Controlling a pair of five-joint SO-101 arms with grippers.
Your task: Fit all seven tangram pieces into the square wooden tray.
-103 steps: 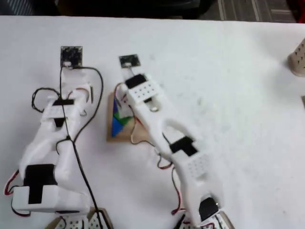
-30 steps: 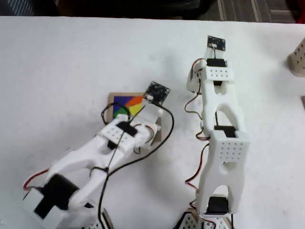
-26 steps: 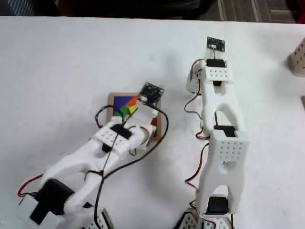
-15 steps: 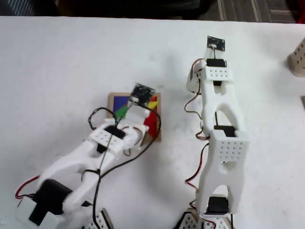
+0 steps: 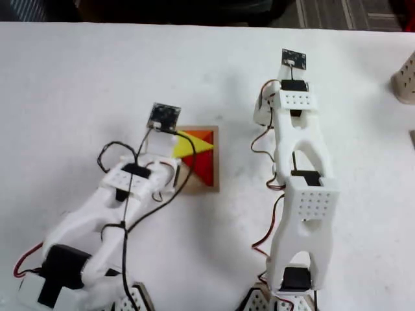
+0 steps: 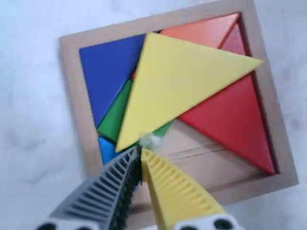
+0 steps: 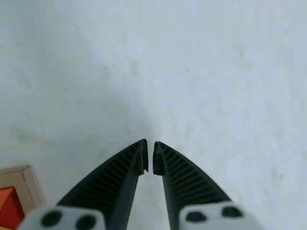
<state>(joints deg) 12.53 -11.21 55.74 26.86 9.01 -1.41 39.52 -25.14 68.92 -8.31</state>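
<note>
The square wooden tray (image 6: 72,105) lies on the white table between the two arms, and its right part (image 5: 213,159) shows in the high view. Blue (image 6: 108,67), green (image 6: 115,122), orange (image 6: 201,31) and red (image 6: 230,120) pieces lie in it. A big yellow triangle (image 6: 182,81) rests askew on top of them, also seen as the yellow triangle (image 5: 189,146). My left gripper (image 6: 140,149) is shut, its tips against that triangle's edge near a corner. My right gripper (image 7: 149,155) is shut over bare table, off to the tray's right; the tray's corner (image 7: 17,184) shows beside it.
The left arm (image 5: 110,201) covers the tray's left part in the high view. The right arm (image 5: 295,149) stretches away from the front edge. A beige perforated object (image 5: 405,81) stands at the far right edge. Bare wood (image 6: 206,158) shows in the tray near the left fingertips.
The left arm has swung to the left across the tray, uncovering the yellow, orange and red pieces. The right arm, over the tray 3.4 s ago, now stands off to the right and keeps still.
</note>
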